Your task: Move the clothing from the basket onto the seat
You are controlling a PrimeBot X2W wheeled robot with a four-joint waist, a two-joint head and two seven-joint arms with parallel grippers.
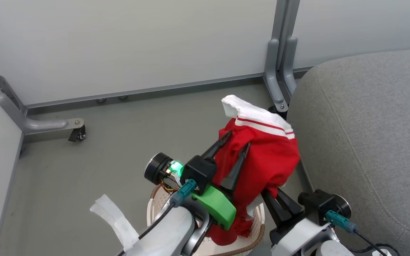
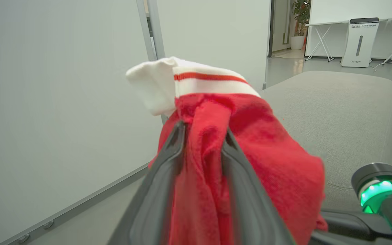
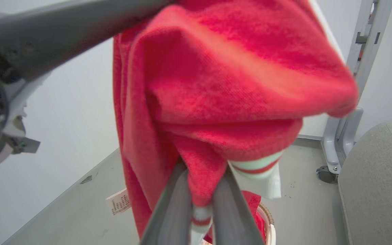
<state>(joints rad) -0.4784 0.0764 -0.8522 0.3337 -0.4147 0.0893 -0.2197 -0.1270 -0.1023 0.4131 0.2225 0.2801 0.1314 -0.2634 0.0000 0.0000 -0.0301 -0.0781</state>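
Note:
A bright red piece of clothing [image 1: 269,156] with a white striped band hangs above the basket [image 1: 258,234], whose brown rim shows at the bottom. My left gripper [image 1: 235,142] points up into it, its fingers parted in a V with a red fold [image 2: 267,136] still lying between them [image 2: 205,131]. My right gripper [image 1: 272,199] reaches up from below and is shut on the garment's lower folds [image 3: 204,170]. The red cloth [image 3: 233,68] drapes over both. More red fabric lies in the basket [image 3: 267,221]. The grey seat [image 1: 368,124] is directly to the right.
Pale partition walls stand behind and to the left. Their metal post [image 1: 279,71] and castor feet [image 1: 77,131] rest on the grey floor. The seat's rounded corner [image 3: 376,177] lies close to the basket. A white paper tag [image 3: 119,202] hangs from the garment.

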